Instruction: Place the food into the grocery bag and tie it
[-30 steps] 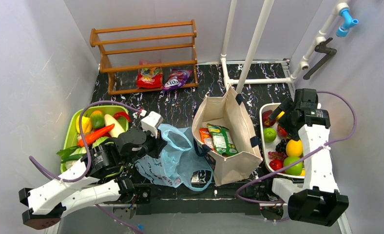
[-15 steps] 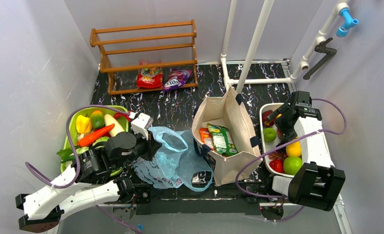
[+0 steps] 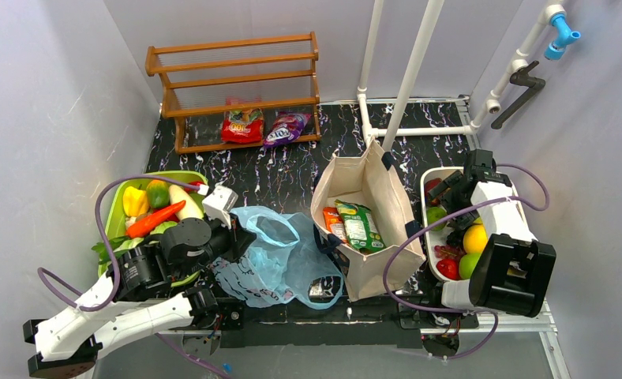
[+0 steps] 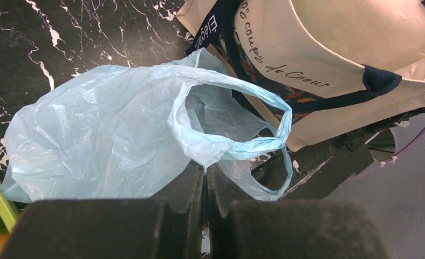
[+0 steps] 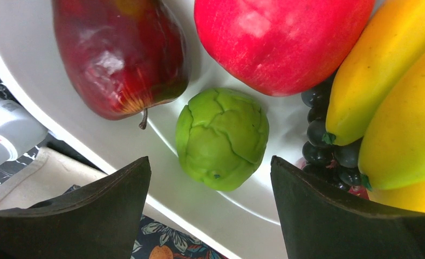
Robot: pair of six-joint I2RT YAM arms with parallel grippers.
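Right gripper [image 5: 207,164], jaws wide, straddles the green round fruit [image 5: 221,137]: likely rigid, slippery; grip at 3 and 9 o'clock. Left gripper [image 4: 205,175] pinches the limp grocery bag [image 4: 91,135].

The top camera is looking down on the canvas tote [image 3: 354,183]; wrist cameras are closely viewing the plastic bag and the fruit.

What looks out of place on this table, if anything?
The green and orange crinkly snack packets sit inside the stiff beige canvas tote, while the thin light-blue plastic bag beside it lies slumped and looks unfilled. Nothing appears spilled or broken.
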